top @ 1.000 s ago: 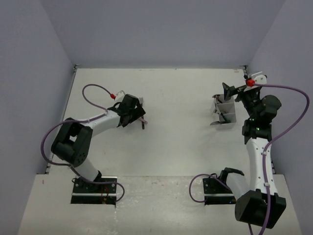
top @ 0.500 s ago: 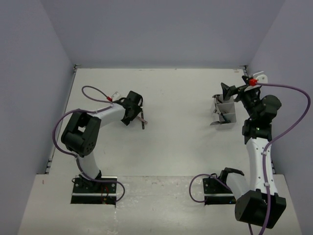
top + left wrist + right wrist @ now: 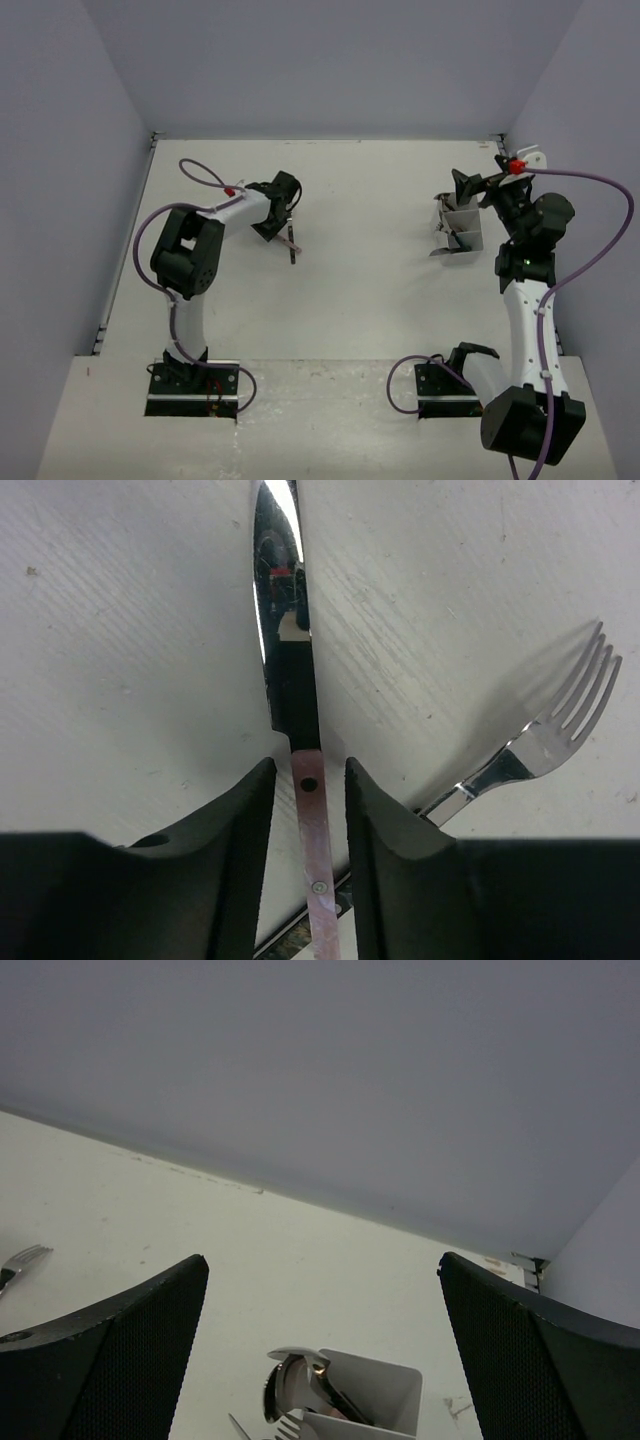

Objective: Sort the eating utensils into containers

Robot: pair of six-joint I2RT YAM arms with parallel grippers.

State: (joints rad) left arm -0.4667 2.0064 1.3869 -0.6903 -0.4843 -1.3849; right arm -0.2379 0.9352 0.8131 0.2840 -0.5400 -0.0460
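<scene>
While hovering low, straddling the pink-handled knife [image 3: 300, 710] between slightly parted left gripper [image 3: 308, 772] fingers [image 3: 240, 830]; holding right gripper [image 3: 320, 1265] wide apart near containers [image 3: 385, 1385].

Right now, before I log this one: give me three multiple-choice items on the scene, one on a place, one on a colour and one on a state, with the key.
1. Where is the left gripper?
A) parked at its own base
B) astride a knife
C) up by the back wall

2. What colour is the knife's handle between the fingers?
A) teal
B) yellow
C) pink

3. How is the right gripper?
A) shut on a spoon
B) open, empty
C) shut, empty

Key:
1 B: the left wrist view shows a finger on either side of the knife, with a fork beside it.
2 C: the riveted handle is pink.
3 B: its fingers stand wide apart by the containers, with nothing between them.
</scene>
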